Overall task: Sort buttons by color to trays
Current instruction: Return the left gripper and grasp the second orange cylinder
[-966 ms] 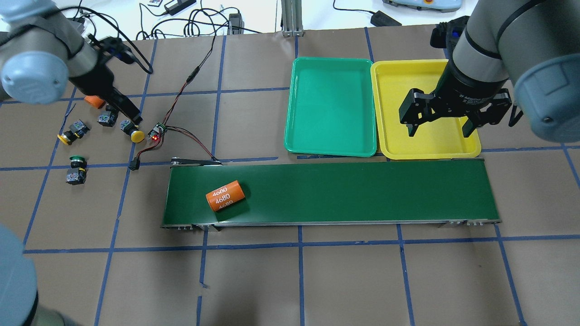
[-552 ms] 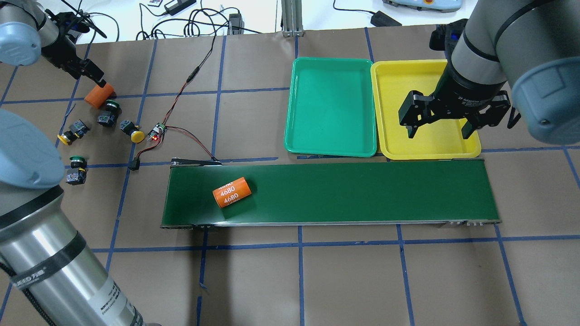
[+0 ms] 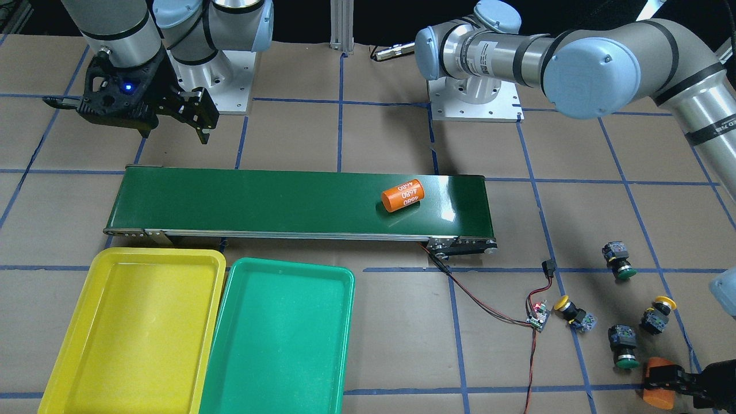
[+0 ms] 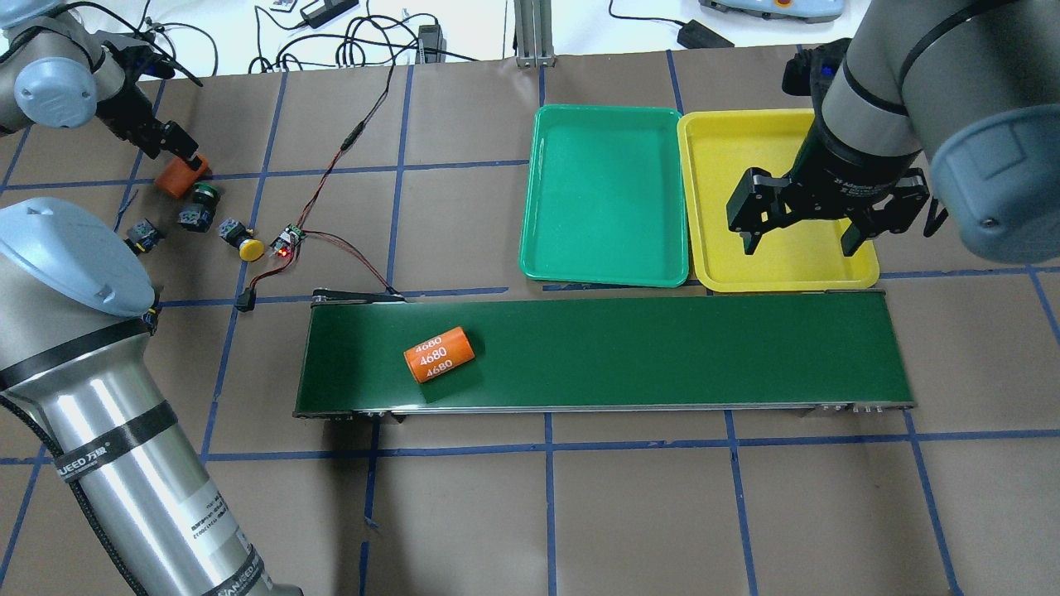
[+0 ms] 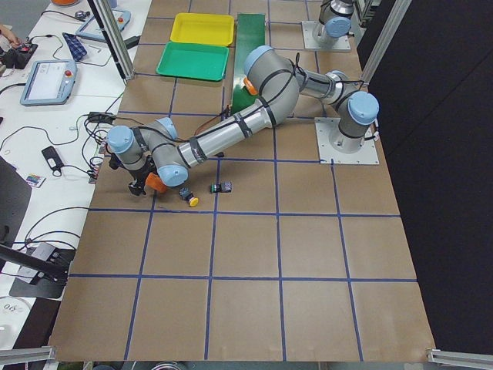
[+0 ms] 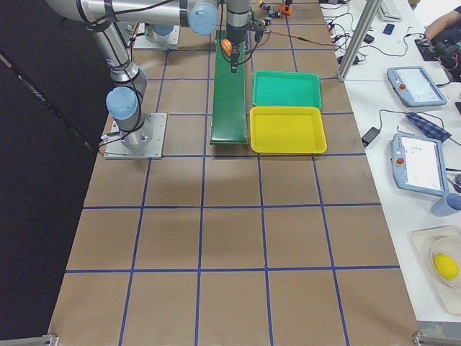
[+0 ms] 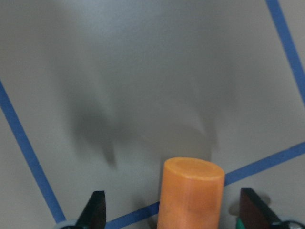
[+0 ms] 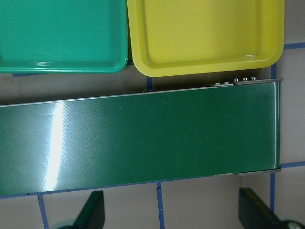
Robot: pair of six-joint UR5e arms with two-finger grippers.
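Note:
Four buttons lie at the table's left end: green-capped ones (image 3: pixel 618 260) (image 3: pixel 624 346) and yellow-capped ones (image 3: pixel 570 311) (image 3: pixel 656 315). In the overhead view one green (image 4: pixel 200 209) and one yellow (image 4: pixel 242 239) show; my left arm hides others. My left gripper (image 4: pixel 184 157) is open and straddles a plain orange cylinder (image 7: pixel 191 193) lying just behind the buttons. The green tray (image 4: pixel 604 199) and the yellow tray (image 4: pixel 745 141) lie side by side, holding nothing. My right gripper (image 4: pixel 816 236) is open and hangs high over the conveyor belt's right part.
A long dark-green conveyor belt (image 4: pixel 662 348) runs in front of the trays and carries an orange cylinder marked 4680 (image 4: pixel 439 354) near its left end. A small circuit board with a red light (image 4: pixel 287 240) and its wires lie beside the buttons.
My left gripper left the yellow-capped button and swung back-left to the plain orange cylinder. The 4680 cylinder moved right along the belt. The right gripper barely moved.

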